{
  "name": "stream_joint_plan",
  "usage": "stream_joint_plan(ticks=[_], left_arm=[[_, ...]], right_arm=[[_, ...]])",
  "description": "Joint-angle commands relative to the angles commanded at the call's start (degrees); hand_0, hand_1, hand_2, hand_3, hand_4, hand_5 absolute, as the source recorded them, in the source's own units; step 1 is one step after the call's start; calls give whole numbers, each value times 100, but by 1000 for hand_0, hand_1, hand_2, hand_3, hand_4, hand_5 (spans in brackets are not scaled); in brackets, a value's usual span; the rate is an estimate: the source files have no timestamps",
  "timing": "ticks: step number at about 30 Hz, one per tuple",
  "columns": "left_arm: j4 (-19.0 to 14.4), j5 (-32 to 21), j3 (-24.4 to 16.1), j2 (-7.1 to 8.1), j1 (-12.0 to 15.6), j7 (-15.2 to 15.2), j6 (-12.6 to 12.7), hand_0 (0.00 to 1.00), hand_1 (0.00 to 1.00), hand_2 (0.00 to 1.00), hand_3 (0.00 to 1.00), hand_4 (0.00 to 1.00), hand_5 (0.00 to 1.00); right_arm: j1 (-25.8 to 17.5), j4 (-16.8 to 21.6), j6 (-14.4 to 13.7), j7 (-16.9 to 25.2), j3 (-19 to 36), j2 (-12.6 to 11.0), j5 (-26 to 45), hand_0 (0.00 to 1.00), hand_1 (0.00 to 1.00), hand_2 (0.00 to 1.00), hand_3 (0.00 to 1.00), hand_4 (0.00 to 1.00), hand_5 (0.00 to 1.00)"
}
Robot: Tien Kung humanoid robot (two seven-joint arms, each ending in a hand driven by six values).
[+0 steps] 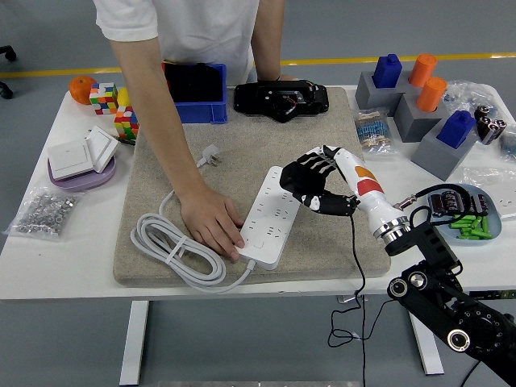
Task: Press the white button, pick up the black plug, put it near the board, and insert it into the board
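A white power strip lies on the beige mat, its white cable coiled at the left. Its white button is at the near end. A person's hand rests on the strip's near left end. My right hand, black-fingered with a white forearm, hovers at the strip's far right end, fingers curled and holding the black plug. A black device lies at the mat's far edge. The strip's own white plug lies on the mat. My left arm is not in view.
A blue bin stands at the back left. Colour cubes, an orange, white switches and a bag of screws are at the left. Grey blocks with blue and orange pegs and a tray of parts are at the right.
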Motion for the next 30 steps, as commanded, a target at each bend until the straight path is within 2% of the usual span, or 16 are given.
stream_joint_plan(ticks=[8, 18, 30], left_arm=[[0, 2, 10, 3, 5, 8, -1, 707, 665, 585, 676, 662, 270], [0, 2, 16, -9, 12, 6, -4, 706, 665, 585, 677, 662, 271], [0, 34, -38, -29, 28, 11, 1, 707, 664, 584, 677, 662, 271]], right_arm=[[219, -445, -59, 129, -406, 147, 194, 423, 337, 394, 553, 715, 2], [298, -956, -43, 175, -501, 255, 242, 414, 338, 395, 553, 718, 2], [242, -1128, -1, 168, -537, 266, 261, 411, 334, 393, 552, 724, 2]])
